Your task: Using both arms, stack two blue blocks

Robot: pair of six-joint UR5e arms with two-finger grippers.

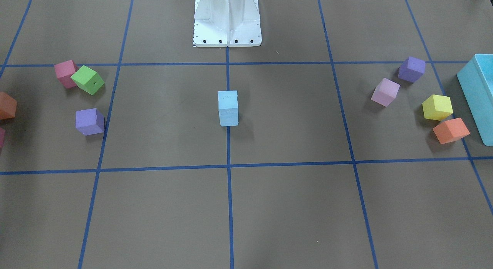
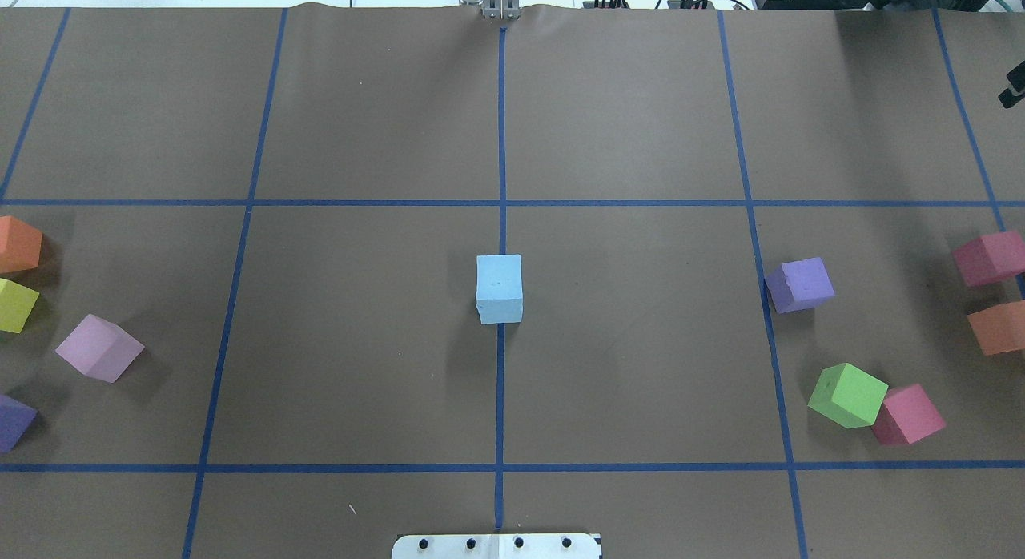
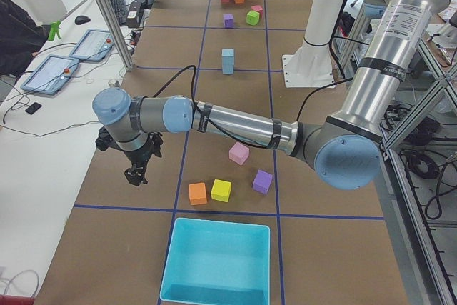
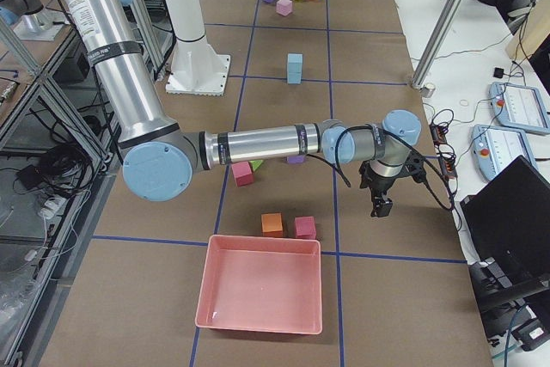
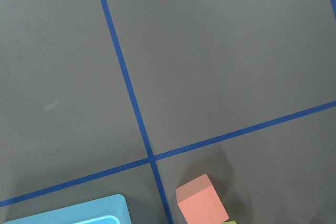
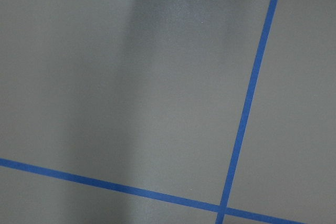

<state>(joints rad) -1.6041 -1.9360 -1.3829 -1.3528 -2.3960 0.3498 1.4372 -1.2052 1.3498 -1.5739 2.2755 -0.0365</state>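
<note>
The two blue blocks (image 1: 228, 107) stand stacked one on the other at the table's middle, on the centre tape line. The stack also shows in the overhead view (image 2: 499, 287) and both side views (image 3: 228, 61) (image 4: 294, 68). No gripper touches it. My left gripper (image 3: 136, 175) hangs over the table's far side near the orange cube (image 3: 197, 193), well away from the stack. My right gripper (image 4: 381, 206) hangs over the far side at the other end. Both show only in the side views, and both are open.
On my left lie a turquoise box (image 3: 218, 262) and orange, yellow (image 1: 437, 107), pink and purple cubes. On my right lie a pink tray (image 4: 260, 294) and green (image 2: 847, 395), red, purple and orange cubes. The robot's white base (image 1: 227, 34) stands behind the stack.
</note>
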